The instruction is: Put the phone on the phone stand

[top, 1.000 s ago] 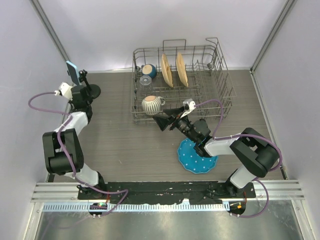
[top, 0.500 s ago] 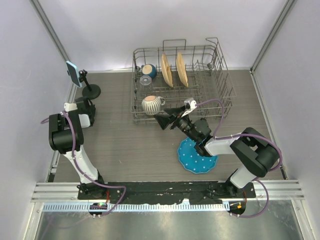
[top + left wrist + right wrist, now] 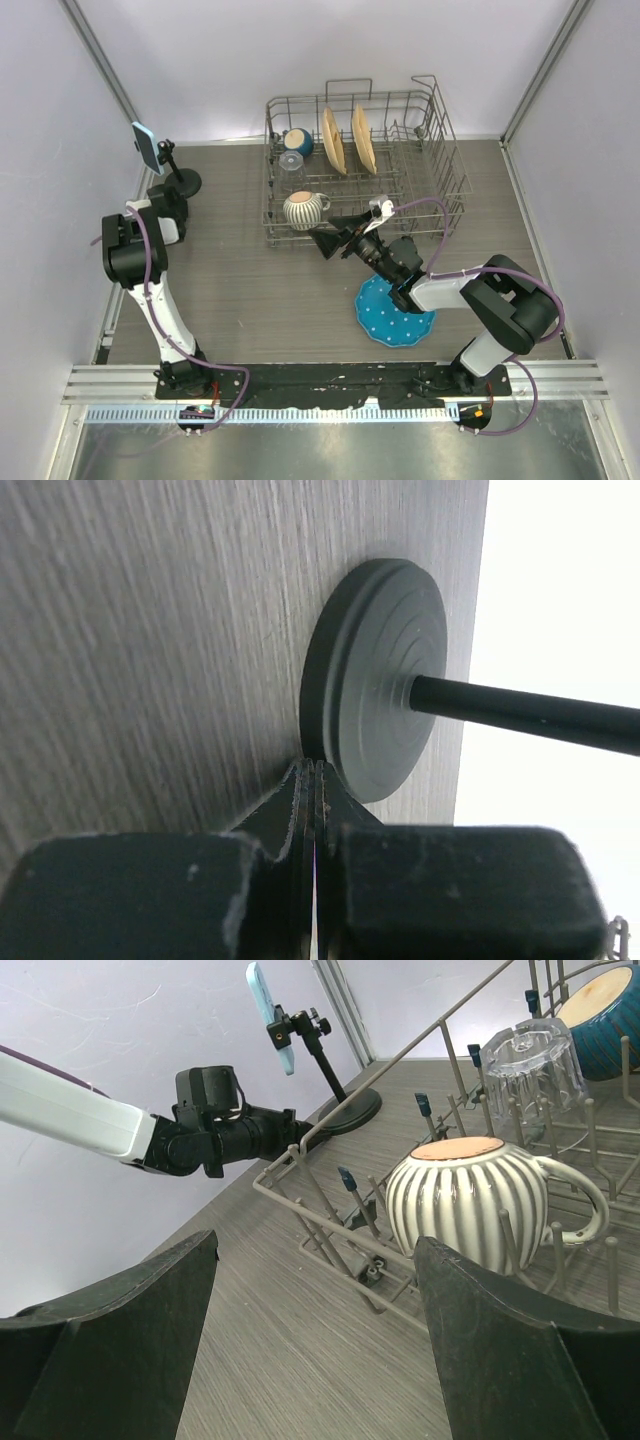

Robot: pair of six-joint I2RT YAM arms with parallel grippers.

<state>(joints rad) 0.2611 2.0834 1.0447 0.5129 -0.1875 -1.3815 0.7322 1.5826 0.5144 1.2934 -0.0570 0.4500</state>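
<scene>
Descent of the left arm was the change. A second earlier it had stretched out toward the post of the phone stand [image 3: 184, 181]. It had since dropped low, so the left tool [image 3: 312, 785] lay just over the table [image 3: 250, 290], jaws pressed together on nothing. Its tips sat right at the rim of the stand's disc base, though whether they touched it could not be told.

The phone [image 3: 146, 147] had not shifted. It stood on edge in the cradle atop the stand, at the far left of the table, with nothing else touching it.

The right tool [image 3: 315, 1295] had stayed spread wide and empty, facing the striped mug [image 3: 470, 1200] in the dish rack [image 3: 440, 130].

The placing looked finished. The remaining step seemed to be nudging the base.
</scene>
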